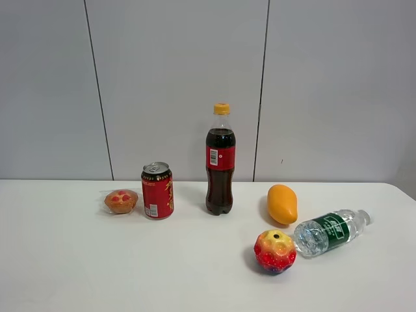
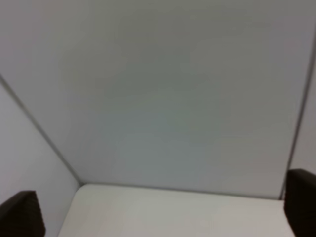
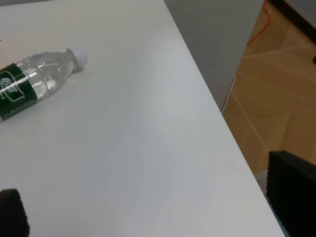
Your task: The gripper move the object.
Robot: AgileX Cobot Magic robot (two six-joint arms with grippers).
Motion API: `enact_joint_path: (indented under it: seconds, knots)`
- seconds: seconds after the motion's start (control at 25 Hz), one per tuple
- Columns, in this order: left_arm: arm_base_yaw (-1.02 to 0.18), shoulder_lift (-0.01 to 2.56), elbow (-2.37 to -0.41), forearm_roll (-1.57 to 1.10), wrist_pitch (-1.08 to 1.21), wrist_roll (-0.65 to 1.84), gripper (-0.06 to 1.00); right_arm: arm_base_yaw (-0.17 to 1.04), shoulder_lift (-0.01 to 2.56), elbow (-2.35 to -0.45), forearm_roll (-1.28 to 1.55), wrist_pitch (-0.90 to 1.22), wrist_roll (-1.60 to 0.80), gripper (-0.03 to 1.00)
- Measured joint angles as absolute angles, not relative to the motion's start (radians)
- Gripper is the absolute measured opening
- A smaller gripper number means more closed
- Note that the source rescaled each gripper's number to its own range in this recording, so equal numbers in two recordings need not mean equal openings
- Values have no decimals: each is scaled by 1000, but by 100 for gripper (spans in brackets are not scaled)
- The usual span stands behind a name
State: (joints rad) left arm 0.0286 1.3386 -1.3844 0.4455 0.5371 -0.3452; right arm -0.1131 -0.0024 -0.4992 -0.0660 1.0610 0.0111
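Observation:
The object, a clear water bottle (image 1: 330,233) with a dark green label and a white cap, lies on its side on the white table (image 1: 97,266) at the right, its base beside a red and yellow ball (image 1: 275,251). It also shows in the right wrist view (image 3: 37,81), well away from my right gripper (image 3: 153,217), whose black fingertips (image 3: 291,195) stand wide apart with nothing between them. My left gripper (image 2: 163,215) is open and empty, facing the wall and the table's far edge. Neither gripper shows in the exterior high view.
A cola bottle with a yellow cap (image 1: 220,162) stands at the back middle. A red can (image 1: 157,190) and a small cupcake (image 1: 121,201) stand to its left, an orange mango (image 1: 282,203) to its right. The table's right edge (image 3: 212,98) drops to a wooden floor.

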Motion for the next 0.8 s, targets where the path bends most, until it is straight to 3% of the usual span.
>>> enact_joint_path:
  seconds: [0.4,0.64,0.8]
  knots:
    - [187,977,-788,381,322,-345,99,-113,-2,-499,-66,1061,11,100]
    - [188,664,-543,328,360,-346,99,-113,-2,-499,-66,1061,11,100]
    - [188,469,-509,300,519,-338,99,-113,-2,-499,-66,1061,11,100]
